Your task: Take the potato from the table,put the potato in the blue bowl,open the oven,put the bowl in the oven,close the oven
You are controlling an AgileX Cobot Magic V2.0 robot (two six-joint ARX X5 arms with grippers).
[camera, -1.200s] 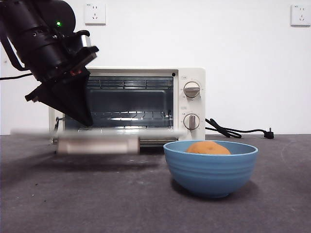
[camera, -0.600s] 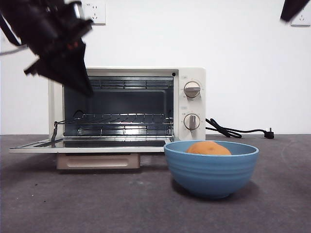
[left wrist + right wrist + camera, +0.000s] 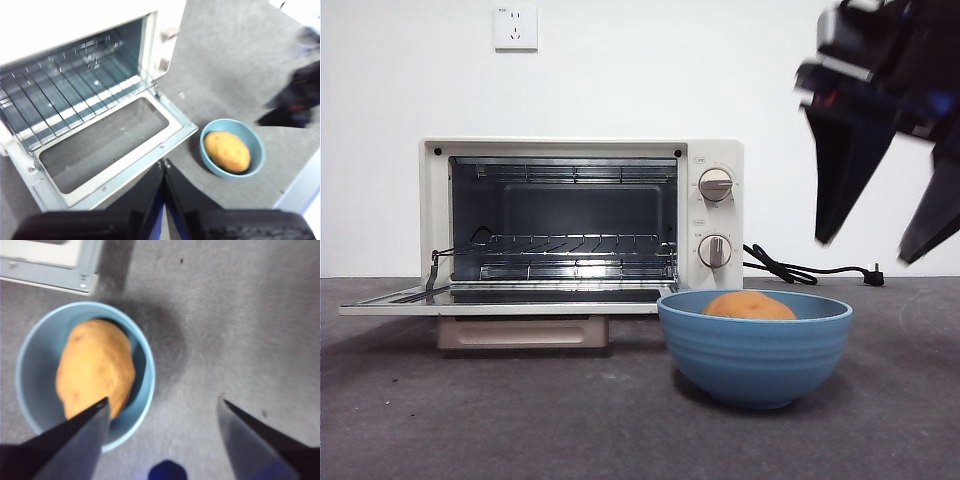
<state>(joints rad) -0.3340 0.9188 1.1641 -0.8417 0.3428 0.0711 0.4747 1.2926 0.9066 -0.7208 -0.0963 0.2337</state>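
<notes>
Potato (image 3: pixel 95 369) in blue bowl (image 3: pixel 142 357) (oven (image 3: pixel 710 160) open)

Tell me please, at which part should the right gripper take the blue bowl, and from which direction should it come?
Probably the rim of the blue bowl, from above. The bowl stands upright with an open top and thin wall, so one jaw could go inside and one outside. The right gripper is open above it. The potato fills the middle, so the rim part nearest the gripper seems best.
</notes>
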